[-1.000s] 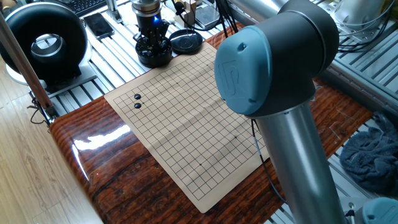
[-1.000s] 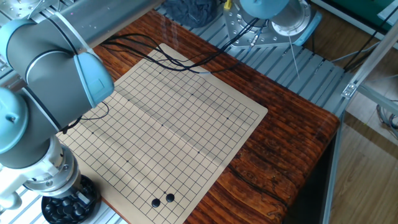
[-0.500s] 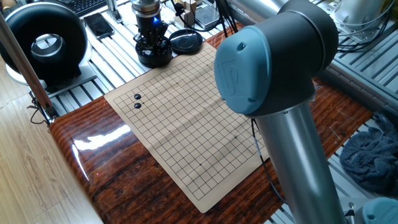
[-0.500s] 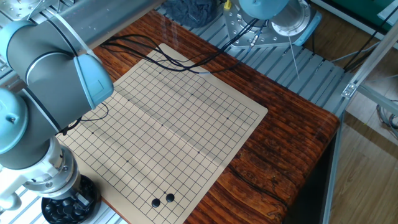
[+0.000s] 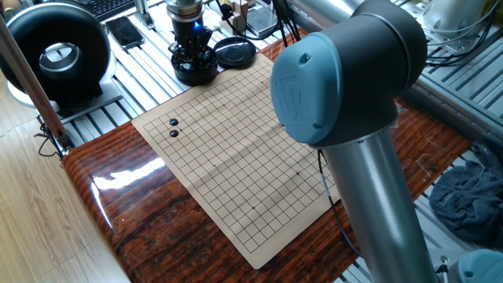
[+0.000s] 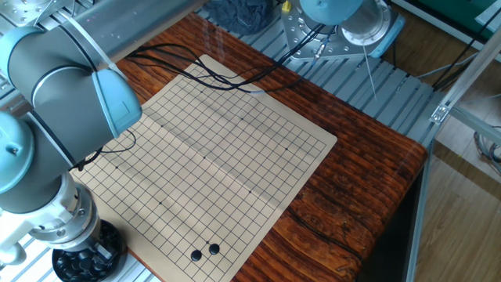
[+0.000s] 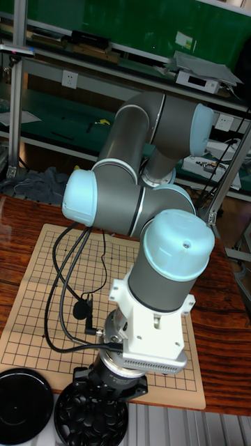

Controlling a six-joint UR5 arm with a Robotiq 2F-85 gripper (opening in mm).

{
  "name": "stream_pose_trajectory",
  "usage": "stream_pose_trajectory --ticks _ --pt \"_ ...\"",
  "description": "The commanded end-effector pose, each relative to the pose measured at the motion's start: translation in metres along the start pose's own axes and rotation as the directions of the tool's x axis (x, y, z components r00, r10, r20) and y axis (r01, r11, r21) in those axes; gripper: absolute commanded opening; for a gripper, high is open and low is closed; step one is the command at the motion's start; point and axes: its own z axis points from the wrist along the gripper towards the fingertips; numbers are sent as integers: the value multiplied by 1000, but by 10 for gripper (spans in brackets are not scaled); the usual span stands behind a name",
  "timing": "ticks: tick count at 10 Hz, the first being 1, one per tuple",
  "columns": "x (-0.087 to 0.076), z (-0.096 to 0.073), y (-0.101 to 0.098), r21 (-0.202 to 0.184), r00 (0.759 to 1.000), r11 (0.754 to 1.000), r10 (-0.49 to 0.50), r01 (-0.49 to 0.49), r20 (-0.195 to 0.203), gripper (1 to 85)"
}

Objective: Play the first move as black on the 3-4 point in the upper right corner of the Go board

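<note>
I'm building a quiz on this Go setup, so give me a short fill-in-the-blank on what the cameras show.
1. The tan gridded Go board carries ___ small glossy black stones.
2. The gripper is lowered into the round black ___ of stones.
3. The two stones lie ___ each other near one board edge.

Missing words: two; bowl; beside

Matt tan board lies on glossy wooden table.
</note>
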Motion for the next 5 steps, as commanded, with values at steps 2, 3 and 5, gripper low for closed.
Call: stream_pose_trajectory --ticks 2,3,5 --pt "-5 -6 6 -58 999 997 -47 48 18 210" --pt "-9 -8 7 -75 997 995 -70 72 31 233" --pt "-11 -11 8 -98 994 990 -100 104 48 233"
